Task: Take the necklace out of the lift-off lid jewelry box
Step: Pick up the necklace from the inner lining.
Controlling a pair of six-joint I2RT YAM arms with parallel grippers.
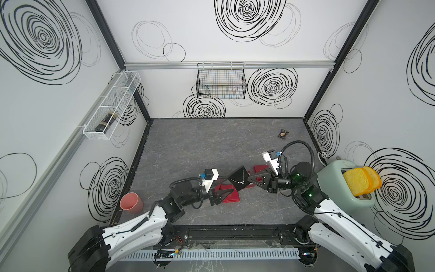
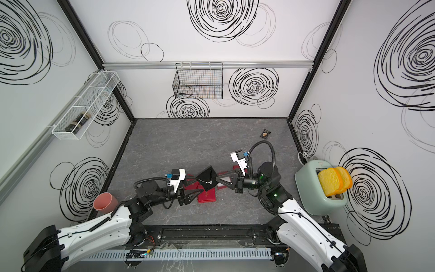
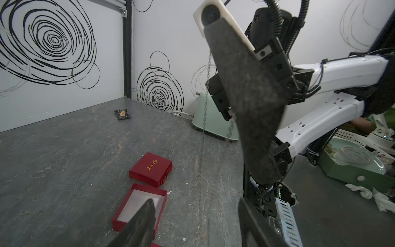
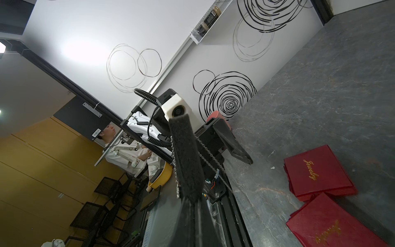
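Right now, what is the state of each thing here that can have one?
black necklace pad: lifted in the air, held at one corner.
necklace: on the pad, chain partly dangling.
right gripper: jaws shut on the pad.
left gripper: jaws open, empty.
red box base: lid off, white inside.
toaster: two bread slices raised.
dark jar: lying on its side in the white wire shelf.
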